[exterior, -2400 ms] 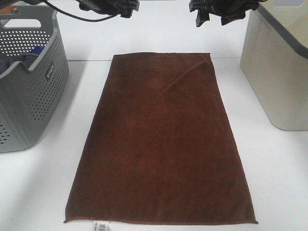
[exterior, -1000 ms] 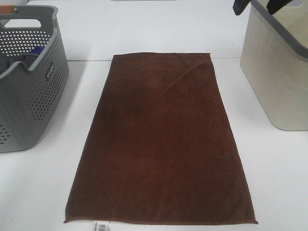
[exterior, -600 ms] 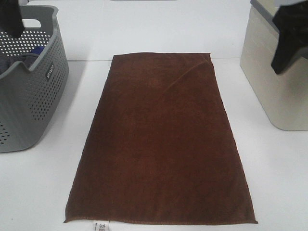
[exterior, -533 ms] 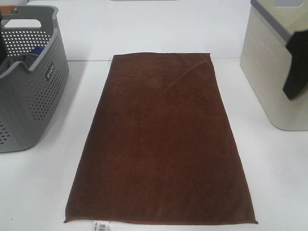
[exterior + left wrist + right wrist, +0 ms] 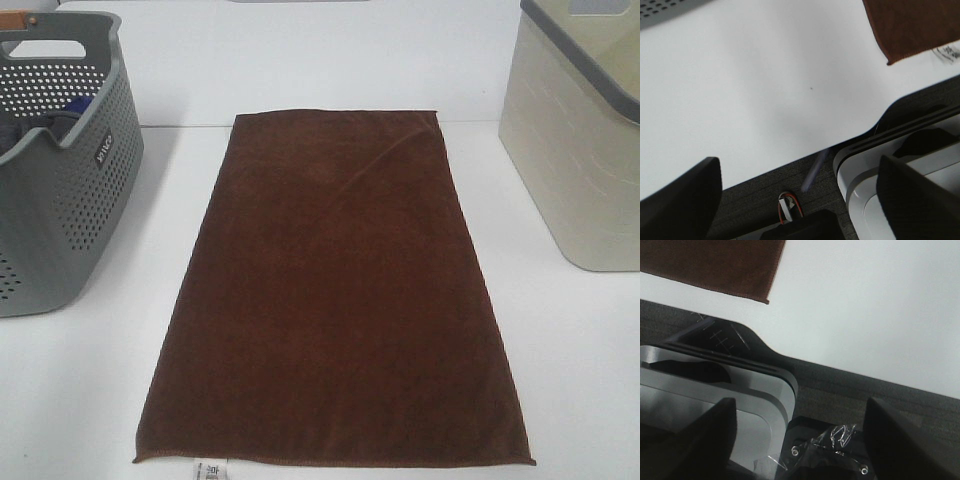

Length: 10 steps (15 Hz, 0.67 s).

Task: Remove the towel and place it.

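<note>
Towel point(image 5: 335, 290) lying flat mid-table between grey basket point(image 5: 60, 160) and beige bin point(image 5: 580, 150); left gripper point(image 5: 795, 200) and right gripper point(image 5: 800, 440) hanging spread, empty, off its near corners—pinching both corners evenly looks best.

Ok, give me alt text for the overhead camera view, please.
A dark brown towel lies flat on a white table, its white tag at the near edge. A grey perforated basket stands left, a beige bin right; no robot arms appear.

Your left gripper point(image 5: 799, 200) fingers spread wide over white table point(image 5: 755, 95), towel point(image 5: 912, 25) corner with tag point(image 5: 947, 51) nearby.
</note>
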Each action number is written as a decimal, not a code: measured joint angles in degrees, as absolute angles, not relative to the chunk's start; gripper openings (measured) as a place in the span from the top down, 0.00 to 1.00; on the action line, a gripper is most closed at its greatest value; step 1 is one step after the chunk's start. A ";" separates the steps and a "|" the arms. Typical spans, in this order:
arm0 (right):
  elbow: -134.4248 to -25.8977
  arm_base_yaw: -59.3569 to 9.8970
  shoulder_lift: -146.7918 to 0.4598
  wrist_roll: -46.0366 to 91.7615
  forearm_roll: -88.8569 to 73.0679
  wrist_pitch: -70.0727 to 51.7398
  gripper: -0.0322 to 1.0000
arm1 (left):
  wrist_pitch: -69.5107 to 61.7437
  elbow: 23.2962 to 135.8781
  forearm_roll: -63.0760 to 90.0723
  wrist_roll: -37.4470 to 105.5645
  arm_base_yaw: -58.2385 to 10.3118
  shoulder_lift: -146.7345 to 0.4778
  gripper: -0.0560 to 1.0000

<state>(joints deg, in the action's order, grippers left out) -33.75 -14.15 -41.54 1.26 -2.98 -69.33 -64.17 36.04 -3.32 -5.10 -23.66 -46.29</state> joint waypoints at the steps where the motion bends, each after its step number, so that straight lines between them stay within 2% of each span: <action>1: -32.26 -14.15 -37.24 1.26 -2.98 -69.33 0.31 | -64.17 33.52 -2.01 -2.98 -23.66 -42.17 0.19; 6: -31.28 -14.15 -16.50 1.83 -3.04 -66.98 0.31 | -60.96 29.11 3.50 5.33 -23.66 -27.39 0.19; 10: -28.88 -14.15 -8.14 3.90 -3.78 -61.59 0.31 | -60.22 28.71 4.53 7.85 -23.66 -25.44 0.19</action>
